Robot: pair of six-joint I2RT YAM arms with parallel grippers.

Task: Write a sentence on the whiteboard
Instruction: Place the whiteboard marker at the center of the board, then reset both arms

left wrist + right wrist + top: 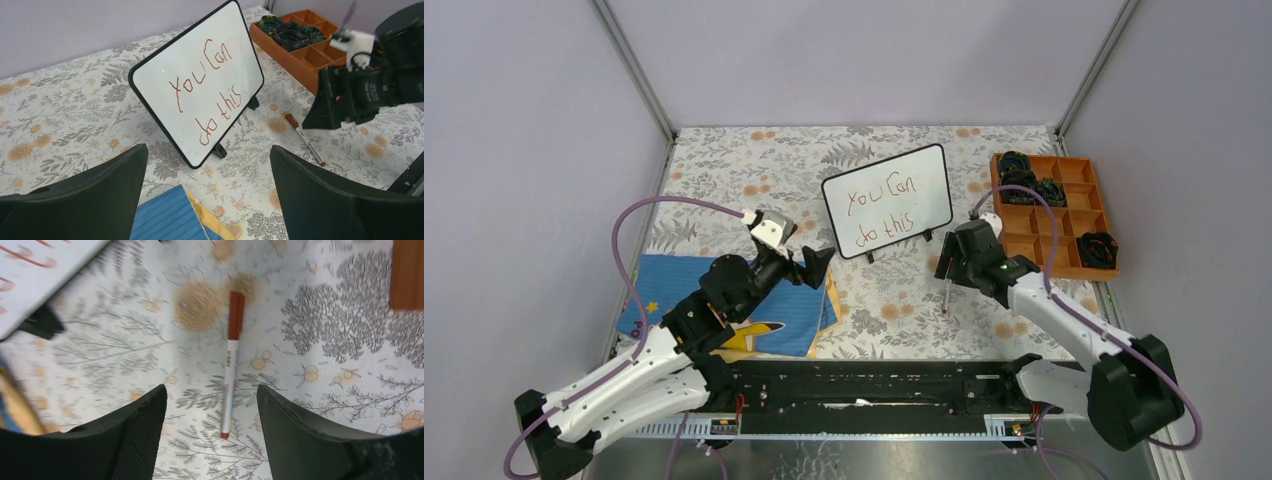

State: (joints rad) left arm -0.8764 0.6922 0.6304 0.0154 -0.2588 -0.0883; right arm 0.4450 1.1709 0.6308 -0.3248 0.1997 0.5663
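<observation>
The whiteboard [887,200] stands tilted on its small black feet at the middle of the floral tablecloth. The sentence [886,208] "You Can do this" runs across it in reddish-brown, in two lines, and reads plainly in the left wrist view [207,92]. A marker [231,370] with a reddish cap lies flat on the cloth, right of the board [946,295]. My right gripper [211,388] hovers above it, open, fingers either side and not touching. My left gripper [209,147] is wide open and empty, facing the board from the front left [812,265].
An orange compartment tray [1079,215] holding dark bundles stands at the back right. A blue and yellow cloth [764,315] lies under the left arm. A black rail [874,385] runs along the near edge. Grey walls enclose the table.
</observation>
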